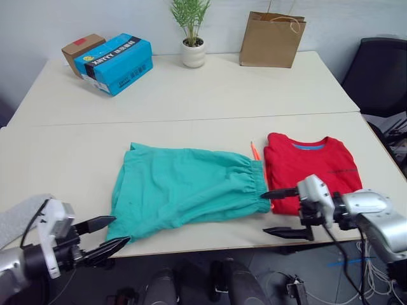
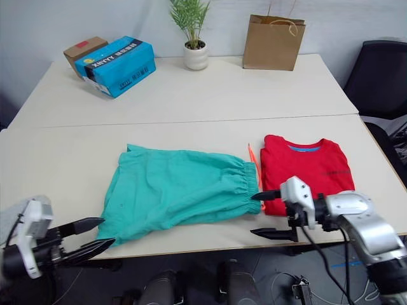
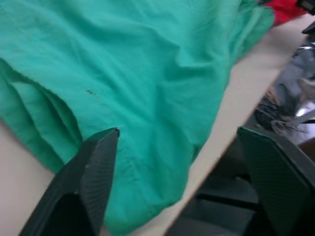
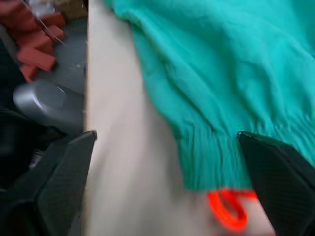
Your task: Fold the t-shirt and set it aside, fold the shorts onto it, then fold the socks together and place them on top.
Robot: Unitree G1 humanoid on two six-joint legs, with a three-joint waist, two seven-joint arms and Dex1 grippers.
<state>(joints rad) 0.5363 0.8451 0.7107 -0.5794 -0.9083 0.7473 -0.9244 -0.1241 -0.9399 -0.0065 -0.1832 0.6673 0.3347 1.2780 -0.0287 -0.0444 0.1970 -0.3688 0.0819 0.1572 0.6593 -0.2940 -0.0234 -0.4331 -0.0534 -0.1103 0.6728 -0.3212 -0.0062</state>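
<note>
Step in hand: folding shorts (image 1: 187, 189). T-shirt (image 1: 311, 170) folded, set aside on counter (image 1: 191, 95), right of shorts. Left gripper (image 1: 105, 235) at hem corner, right gripper (image 1: 280, 213) at waistband; both fingers wide apart, empty. Next: pinch near edge, fold.

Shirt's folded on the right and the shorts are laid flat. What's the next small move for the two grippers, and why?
Probably close both on the shorts' near corners. The left gripper hangs open at the leg-hem corner, the right gripper open at the waistband corner, neither gripping cloth. The t-shirt lies folded, so folding the shorts comes next.
</note>
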